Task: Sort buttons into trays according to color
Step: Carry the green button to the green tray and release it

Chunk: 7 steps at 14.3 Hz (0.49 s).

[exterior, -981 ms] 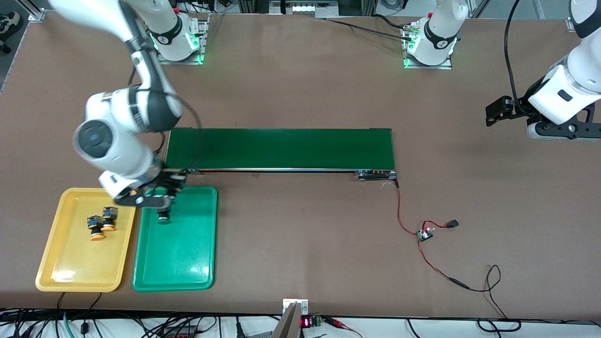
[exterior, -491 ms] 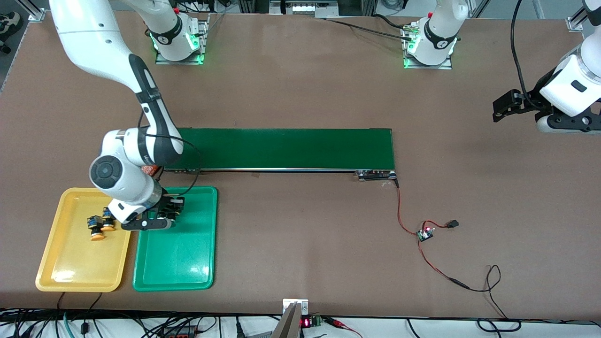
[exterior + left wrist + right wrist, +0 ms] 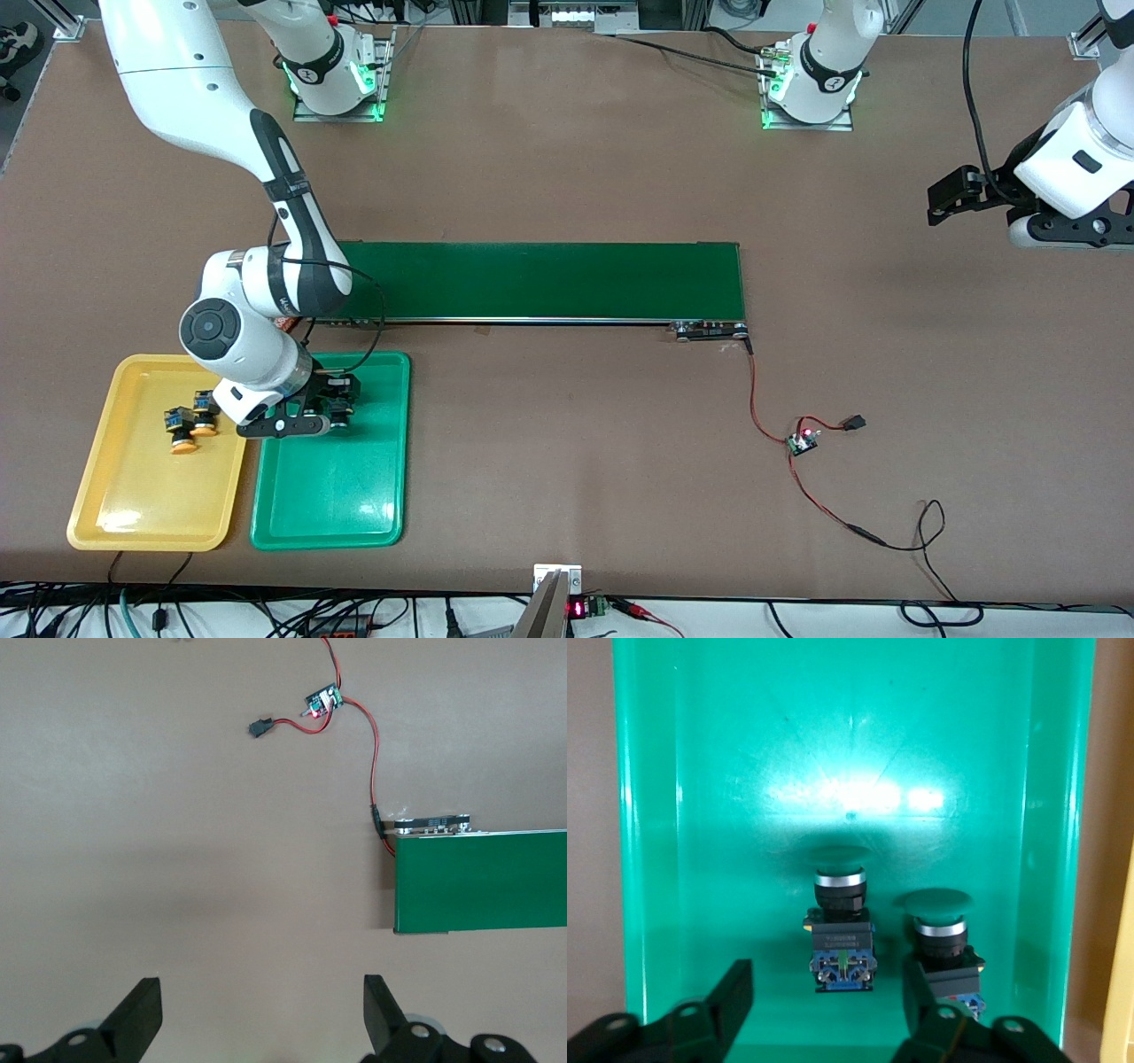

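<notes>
My right gripper (image 3: 306, 424) is low in the green tray (image 3: 354, 496), at the end farther from the front camera. It is open (image 3: 828, 979). A green-capped button (image 3: 840, 930) lies in the tray (image 3: 744, 771) between the fingers, touching neither. A second green-capped button (image 3: 943, 930) lies beside it, by one finger. In the front view the hand hides one and part of the other. Two yellow-orange buttons (image 3: 183, 427) (image 3: 205, 413) lie together in the yellow tray (image 3: 133, 505). My left gripper (image 3: 1059, 237) waits open (image 3: 261, 992) and empty over bare table at the left arm's end.
The long dark-green belt (image 3: 532, 279) lies across the middle, farther from the front camera than the trays; its end shows in the left wrist view (image 3: 483, 881). A small circuit board (image 3: 803, 440) with red wires (image 3: 762, 399) lies near the belt's end.
My right gripper came down into the green tray with a green button and opened, leaving it on the tray floor. My left arm drew a little toward its base.
</notes>
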Tool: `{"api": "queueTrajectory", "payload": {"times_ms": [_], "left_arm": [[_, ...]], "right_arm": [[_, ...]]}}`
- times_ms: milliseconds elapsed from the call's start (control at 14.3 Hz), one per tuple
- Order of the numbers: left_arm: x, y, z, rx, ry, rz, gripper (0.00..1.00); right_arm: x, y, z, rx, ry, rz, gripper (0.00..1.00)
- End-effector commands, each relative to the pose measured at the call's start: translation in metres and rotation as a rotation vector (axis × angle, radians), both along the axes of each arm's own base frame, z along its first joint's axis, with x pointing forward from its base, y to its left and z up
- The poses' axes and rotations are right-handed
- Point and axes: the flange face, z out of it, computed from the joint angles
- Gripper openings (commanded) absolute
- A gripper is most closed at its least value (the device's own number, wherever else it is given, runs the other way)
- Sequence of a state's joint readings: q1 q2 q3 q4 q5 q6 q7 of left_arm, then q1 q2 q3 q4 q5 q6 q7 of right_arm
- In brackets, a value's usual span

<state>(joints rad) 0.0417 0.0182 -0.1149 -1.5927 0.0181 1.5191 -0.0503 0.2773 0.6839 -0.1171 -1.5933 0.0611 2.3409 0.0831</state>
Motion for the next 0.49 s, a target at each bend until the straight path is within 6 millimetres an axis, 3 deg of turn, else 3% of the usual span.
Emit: {"api": "queueTrajectory", "payload": {"times_ms": [0,210,421], "left_arm": [[-0.005,0.002,0.008,0.014,0.012,-0.015,1.0],[-0.006,0.002,0.007,0.017,0.021,-0.015,1.0],[-0.007,0.004,0.01,0.013,0.017,-0.012,1.0]], "right_arm": [[0.003,0.005,0.024,0.02,-0.017,0.003,1.0],[-0.006,0.003,0.083,0.025,0.007,0.001,1.0],[-0.023,-0.02,0.155,0.022,0.048,-0.02,1.0]]}}
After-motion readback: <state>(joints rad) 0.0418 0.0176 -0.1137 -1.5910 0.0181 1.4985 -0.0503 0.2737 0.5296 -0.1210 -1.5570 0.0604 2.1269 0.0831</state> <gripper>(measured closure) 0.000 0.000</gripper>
